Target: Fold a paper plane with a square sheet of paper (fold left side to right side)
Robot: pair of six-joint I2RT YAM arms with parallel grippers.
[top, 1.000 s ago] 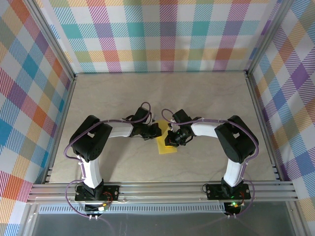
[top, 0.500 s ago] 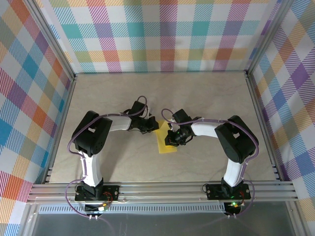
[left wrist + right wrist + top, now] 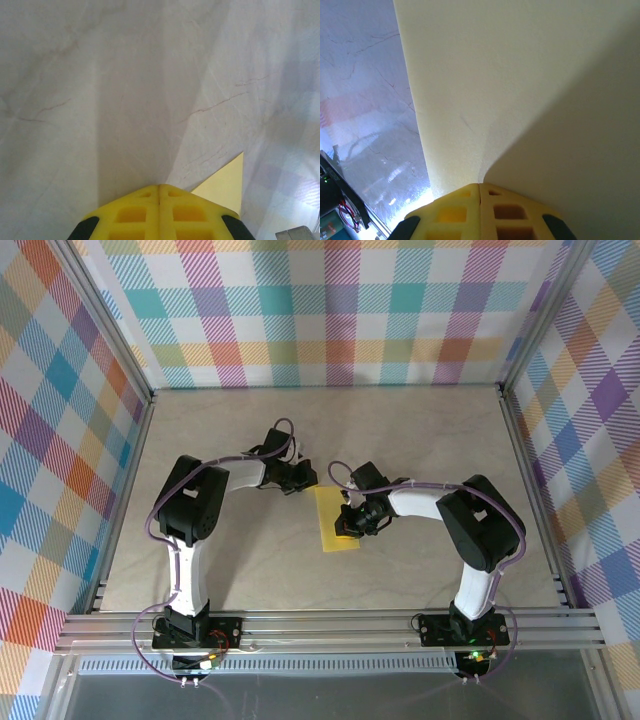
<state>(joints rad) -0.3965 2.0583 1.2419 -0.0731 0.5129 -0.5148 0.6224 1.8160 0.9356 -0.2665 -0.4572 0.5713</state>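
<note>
— Left end effector (image 3: 159,189)?
— Ribbed yellow fingers pressed together, empty, over the veined, marble-look counter (image 3: 125,75). A pointed corner of the yellow paper (image 3: 226,186) lies flat just to its right.
— Right end effector (image 3: 479,186)?
— Also closed, gripping nothing. The matte, narrow oblong of paper spreads under and ahead of its tips.

The left arm (image 3: 200,505) and right arm (image 3: 470,515) reach in from the near corners and meet mid-counter. The left hand (image 3: 308,482) sits just far-left of the paper (image 3: 333,530) and the right hand (image 3: 346,526) rests on it, so together they bar the middle. Open counter (image 3: 330,420) runs beyond them to the far wall (image 3: 340,320), and also lies outside each elbow and near the paper. Walls and posts (image 3: 120,332) close the left, right and far sides.
</note>
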